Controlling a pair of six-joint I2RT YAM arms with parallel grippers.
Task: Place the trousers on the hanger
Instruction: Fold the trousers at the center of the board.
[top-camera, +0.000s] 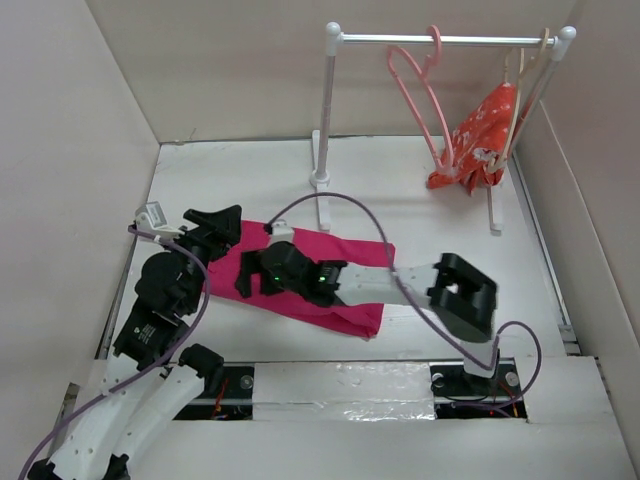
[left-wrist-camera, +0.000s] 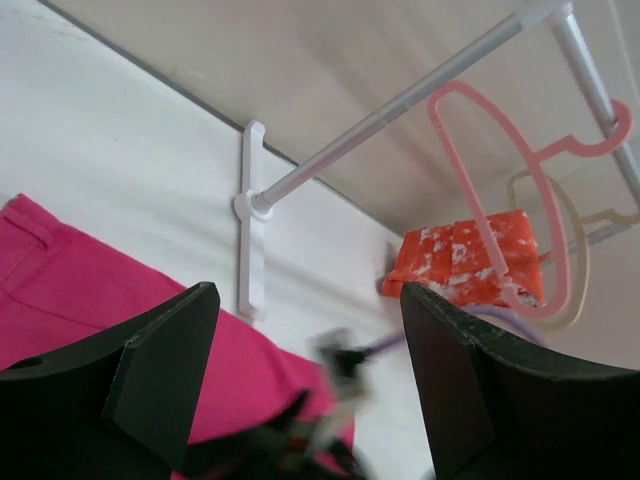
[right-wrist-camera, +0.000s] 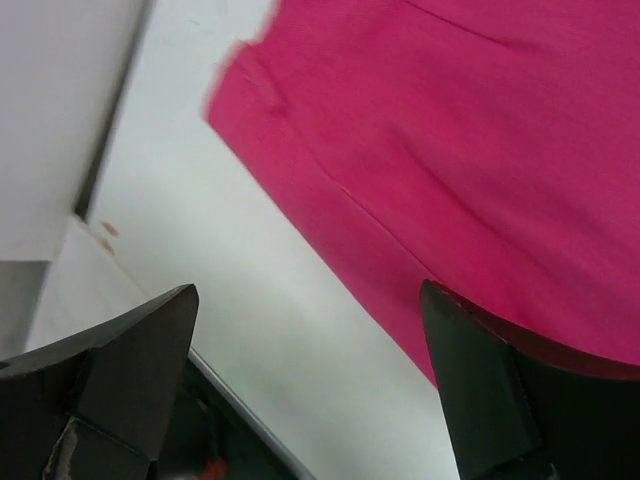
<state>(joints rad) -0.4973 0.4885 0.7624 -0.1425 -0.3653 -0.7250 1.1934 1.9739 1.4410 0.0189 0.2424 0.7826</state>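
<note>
Trousers are found flat on the table, well apart from the hanger on the rail. Left gripper and right gripper are spread, empty. Pick-up is judged pending; a fabric pinch is required

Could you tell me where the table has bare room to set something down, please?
Bare table lies in the far left corner, between the wall and the rack's left post, and under the rail between the two posts, behind the trousers. The near middle is crowded: the left arm and right arm meet at the trousers.
</note>
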